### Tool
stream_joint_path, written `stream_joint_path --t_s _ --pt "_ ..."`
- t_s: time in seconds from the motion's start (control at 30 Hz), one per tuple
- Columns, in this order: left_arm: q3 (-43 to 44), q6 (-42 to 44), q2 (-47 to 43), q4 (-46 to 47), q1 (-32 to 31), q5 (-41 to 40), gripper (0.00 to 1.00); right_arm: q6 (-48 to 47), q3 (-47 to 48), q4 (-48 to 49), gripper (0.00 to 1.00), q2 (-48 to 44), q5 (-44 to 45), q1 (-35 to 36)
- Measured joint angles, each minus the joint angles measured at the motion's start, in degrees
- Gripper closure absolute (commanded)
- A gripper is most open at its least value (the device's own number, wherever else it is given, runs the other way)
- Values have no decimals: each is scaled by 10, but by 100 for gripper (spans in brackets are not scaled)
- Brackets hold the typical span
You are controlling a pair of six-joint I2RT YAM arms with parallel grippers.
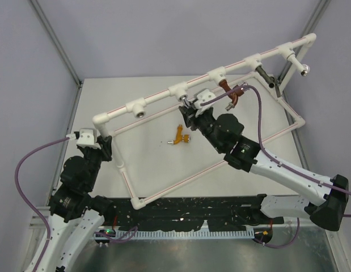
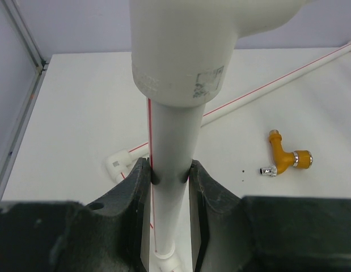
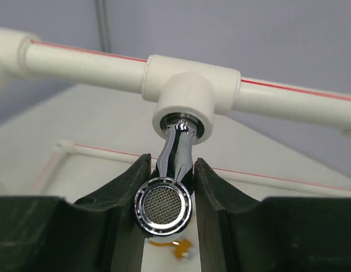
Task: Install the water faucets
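Chrome faucet [image 3: 174, 161] stem in tee socket [image 3: 184, 107]; spout camera-ward

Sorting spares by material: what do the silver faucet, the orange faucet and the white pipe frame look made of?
The silver faucet: chromed metal or plated plastic, judging by its mirror reflections. The orange faucet: likely matte plastic, with shiny silver collars. The white pipe frame: smooth plastic, probably PVC, with a red stripe.

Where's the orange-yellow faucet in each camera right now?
Top external: orange-yellow faucet mid-picture, inside the white pipe frame.
Left wrist: orange-yellow faucet right of centre.
Right wrist: only an orange sliver, bottom centre, under the chrome faucet.
Shared landmark: the white pipe frame.
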Motion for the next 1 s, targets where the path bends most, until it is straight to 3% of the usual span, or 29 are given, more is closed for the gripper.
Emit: stream_joint_path --t_s 0.2,0.3,0.33,0.43,0.53,0.6,0.83,0.9,1.0 --pt "0 1 0 0 -2 7 100 455 -135 206 95 -35 -85 -62" --pt "0 2 0 0 -2 10 100 622 -176 284 92 -35 -90 -70" --pt "0 2 0 0 -3 10 100 668 -184 301 88 -35 -90 -71" --pt "0 3 -2 0 -3 13 100 743 -195 324 54 -34 -90 -75" --pt "0 3 -2 -1 -3 6 100 750 -195 326 27 -38 -88 -79" --pt "0 2 -1 -1 1 -2 100 730 -195 323 18 -57 -79 -93" --pt "0 1 -1 -1 0 -2 100 548 -176 279 4 -150 -68 -101" --pt "0 2 -1 -1 0 -2 100 449 -144 230 0 -159 -88 -102" --pt "0 2 -1 -1 0 -2 100 278 -77 141 3 -160 -141 -102"
